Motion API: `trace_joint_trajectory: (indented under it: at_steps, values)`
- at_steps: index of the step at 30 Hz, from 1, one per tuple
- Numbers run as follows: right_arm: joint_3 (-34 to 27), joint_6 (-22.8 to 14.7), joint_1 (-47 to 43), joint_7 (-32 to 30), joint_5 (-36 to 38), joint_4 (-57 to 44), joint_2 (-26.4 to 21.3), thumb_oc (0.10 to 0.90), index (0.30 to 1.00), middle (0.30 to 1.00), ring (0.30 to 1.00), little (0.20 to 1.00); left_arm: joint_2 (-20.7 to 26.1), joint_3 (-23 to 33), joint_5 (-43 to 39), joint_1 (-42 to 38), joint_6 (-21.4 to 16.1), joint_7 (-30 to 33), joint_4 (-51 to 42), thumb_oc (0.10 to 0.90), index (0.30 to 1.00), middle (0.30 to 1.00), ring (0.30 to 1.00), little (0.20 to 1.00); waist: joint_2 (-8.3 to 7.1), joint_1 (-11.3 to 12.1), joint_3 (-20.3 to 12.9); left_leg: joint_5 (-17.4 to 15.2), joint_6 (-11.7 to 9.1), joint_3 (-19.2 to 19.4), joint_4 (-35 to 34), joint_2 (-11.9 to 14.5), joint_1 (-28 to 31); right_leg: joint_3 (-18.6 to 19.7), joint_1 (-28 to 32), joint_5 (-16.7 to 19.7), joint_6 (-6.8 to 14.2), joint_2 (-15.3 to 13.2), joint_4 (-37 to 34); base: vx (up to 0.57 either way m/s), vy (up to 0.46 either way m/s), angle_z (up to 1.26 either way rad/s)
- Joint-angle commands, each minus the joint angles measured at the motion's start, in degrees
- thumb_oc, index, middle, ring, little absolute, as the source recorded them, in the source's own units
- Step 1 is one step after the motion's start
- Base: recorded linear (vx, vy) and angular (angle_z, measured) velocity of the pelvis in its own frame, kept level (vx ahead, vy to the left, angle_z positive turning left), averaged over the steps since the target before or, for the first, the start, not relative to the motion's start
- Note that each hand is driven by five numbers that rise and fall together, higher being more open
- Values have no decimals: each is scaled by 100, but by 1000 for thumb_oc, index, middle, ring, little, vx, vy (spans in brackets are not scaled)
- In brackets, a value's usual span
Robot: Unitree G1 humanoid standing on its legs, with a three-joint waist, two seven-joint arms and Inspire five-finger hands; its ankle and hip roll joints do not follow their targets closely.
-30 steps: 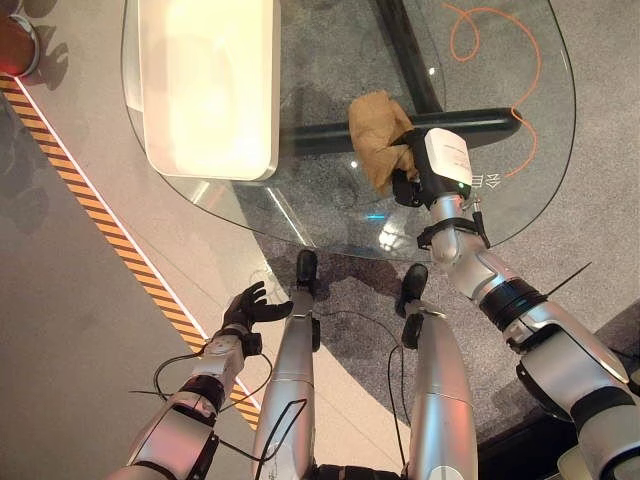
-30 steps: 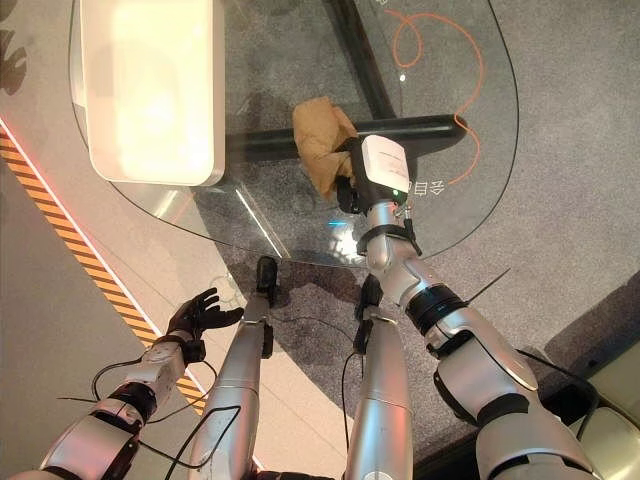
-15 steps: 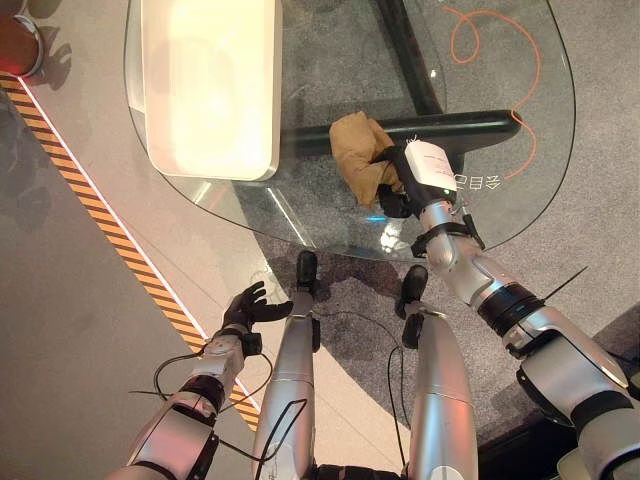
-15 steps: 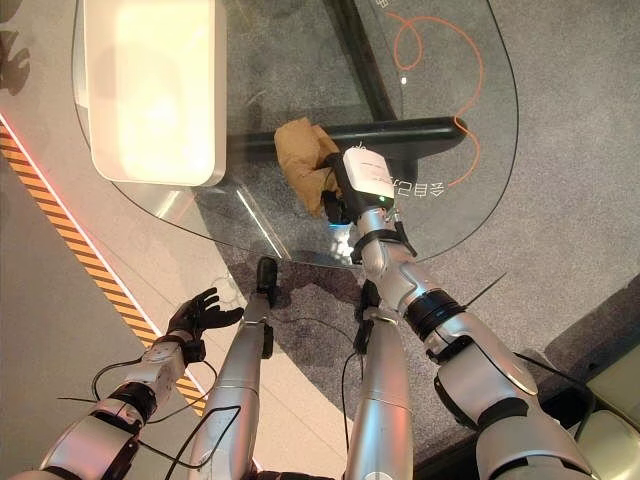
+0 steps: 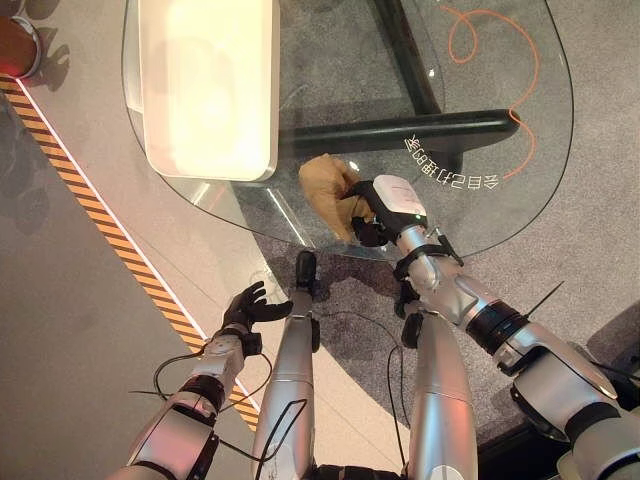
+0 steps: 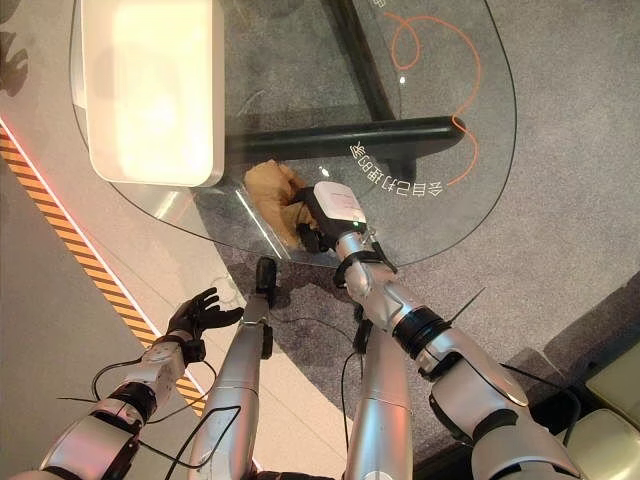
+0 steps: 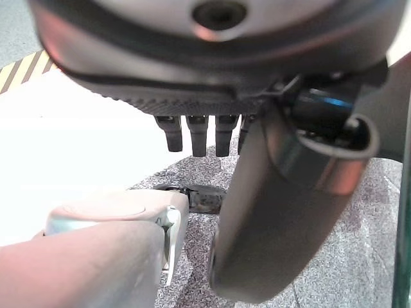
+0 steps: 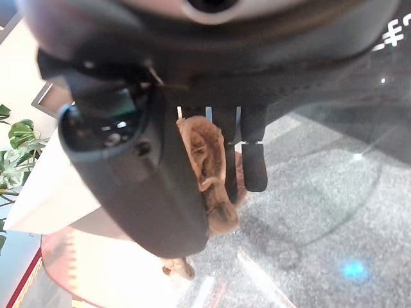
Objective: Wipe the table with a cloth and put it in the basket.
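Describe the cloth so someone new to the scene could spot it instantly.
Start at the round glass table and go to its near edge, right of the big white basket. There the right robot hand grips a crumpled cloth; it is the only tan, soft thing on the glass.

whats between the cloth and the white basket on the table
Bare glass table separates the brown cloth, held in the right hand, from the white basket, seen in the left eye view.

Silver-grey arms, dark robot hand (image 5: 362,213)
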Motion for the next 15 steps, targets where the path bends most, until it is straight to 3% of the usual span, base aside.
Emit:
trace_joint_trajectory:
  at_steps: [1, 11, 15]
  values:
    - [485, -597, 217, 315, 46, -735, 483, 100, 300, 300, 300, 200, -14, 224, 186, 136, -55, 180, 101, 800, 900, 900, 900, 900, -47, -2, -106, -231, 611, 595, 455, -526, -193, -74, 164, 446, -100, 401, -712, 0, 0, 0]
    - [443, -398, 248, 39, 217, -791, 519, 100, 300, 300, 300, 200, -36, 234, 16, 110, -202, 257, 104, 800, 900, 900, 900, 900, -48, -23, -106, -217, 601, 605, 450, -520, -187, -56, 165, 468, -106, 398, -721, 0, 0, 0]
    - [187, -331, 255, -679, 742, -687, 547, 100, 300, 300, 300, 200, -23, 408, -562, 94, -841, 841, -79, 800, 900, 900, 900, 900, -26, -16, -106, -209, 596, 612, 445, -516, -170, -35, 172, 456, -116, 401, -691, 0, 0, 0]
